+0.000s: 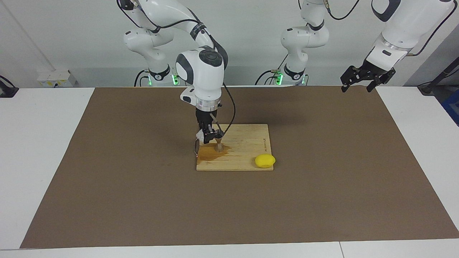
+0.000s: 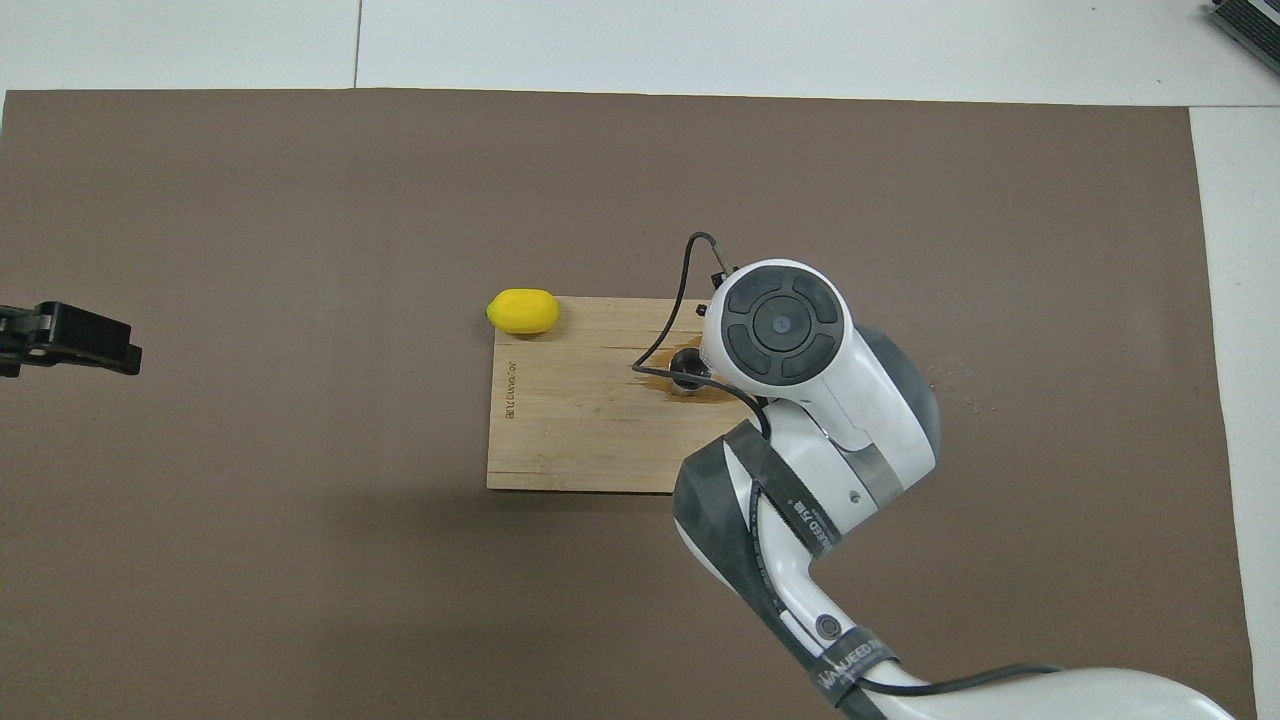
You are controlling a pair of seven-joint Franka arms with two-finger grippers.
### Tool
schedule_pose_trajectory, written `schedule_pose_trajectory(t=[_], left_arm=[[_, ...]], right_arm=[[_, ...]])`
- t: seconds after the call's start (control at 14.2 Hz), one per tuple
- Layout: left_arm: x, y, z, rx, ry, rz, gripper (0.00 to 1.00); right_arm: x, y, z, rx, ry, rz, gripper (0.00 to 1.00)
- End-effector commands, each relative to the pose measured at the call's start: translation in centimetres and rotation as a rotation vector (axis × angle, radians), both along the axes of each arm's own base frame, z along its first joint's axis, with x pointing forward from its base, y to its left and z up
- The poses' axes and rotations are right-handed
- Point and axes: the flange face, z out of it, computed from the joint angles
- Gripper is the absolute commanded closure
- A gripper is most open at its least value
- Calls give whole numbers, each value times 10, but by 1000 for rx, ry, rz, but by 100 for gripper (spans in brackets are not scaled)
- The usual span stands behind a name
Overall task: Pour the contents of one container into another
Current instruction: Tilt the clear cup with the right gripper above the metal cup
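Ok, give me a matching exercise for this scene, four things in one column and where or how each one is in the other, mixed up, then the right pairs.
Things:
1. lemon
2. steel jigger
3. clear plastic cup
4. left pincer

Places or states:
A. held in the shut right pincer, above the wet corner of the cutting board
B. open, raised over the brown mat's edge at the left arm's end, waiting
C. standing upright in the amber puddle on the board
D. lying at the board's corner toward the left arm's end

Pairs: 1-D, 2-C, 3-A, 4-B
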Motion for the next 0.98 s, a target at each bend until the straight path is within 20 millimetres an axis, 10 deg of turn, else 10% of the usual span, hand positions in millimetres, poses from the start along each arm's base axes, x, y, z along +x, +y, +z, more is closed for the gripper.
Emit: schedule_pose_trajectory(t=[0.0, 0.91], left_arm=[[-8, 1, 2, 15, -8, -1, 0], [-7, 1, 2, 15, -14, -1, 0]], right_arm=[[-1, 5, 5, -76, -38, 22, 100], [-26, 30, 8, -246, -137, 190, 100]])
